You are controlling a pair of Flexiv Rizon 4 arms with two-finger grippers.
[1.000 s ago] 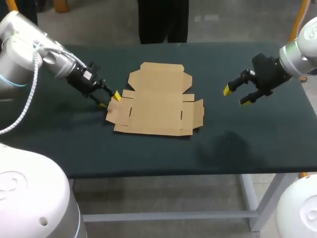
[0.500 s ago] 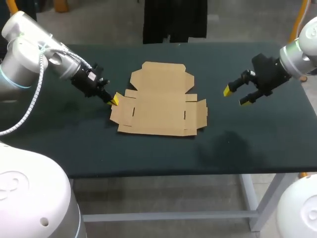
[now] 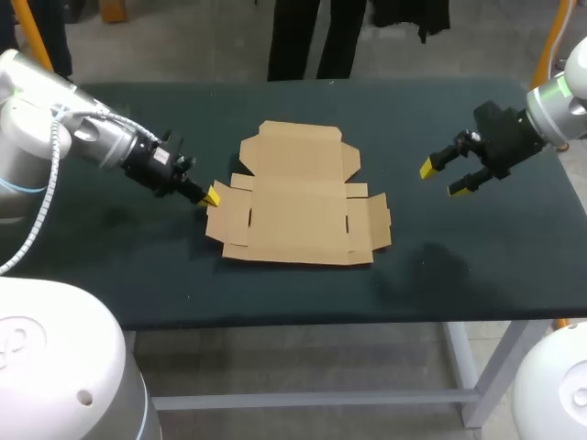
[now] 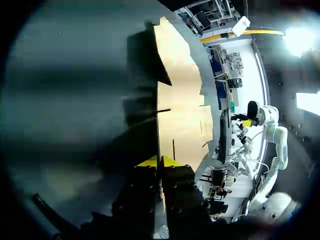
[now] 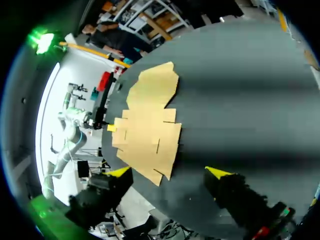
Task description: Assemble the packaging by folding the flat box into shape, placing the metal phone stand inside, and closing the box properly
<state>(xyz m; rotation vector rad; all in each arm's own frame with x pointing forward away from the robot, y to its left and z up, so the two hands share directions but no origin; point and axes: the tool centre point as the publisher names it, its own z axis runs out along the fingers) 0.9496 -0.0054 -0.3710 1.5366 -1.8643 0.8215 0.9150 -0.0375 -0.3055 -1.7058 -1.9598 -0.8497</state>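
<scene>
Head view: box [image 3: 298, 206] likely light, bendy, slippery; best held by flap edges. Left gripper [image 3: 209, 195] pinches left flap; right gripper [image 3: 443, 179] spread, well apart.

The table [image 3: 459, 275] is viewed from above and behind the robot, at some distance, so that the whole flat box [image 3: 298, 197] is taken in. The left wrist camera is set low and very near the flat box's left edge (almost skimming it), and is faced right. The right wrist camera is held higher and farther off at the right, faced left. The flat box is shared by all three views.
</scene>
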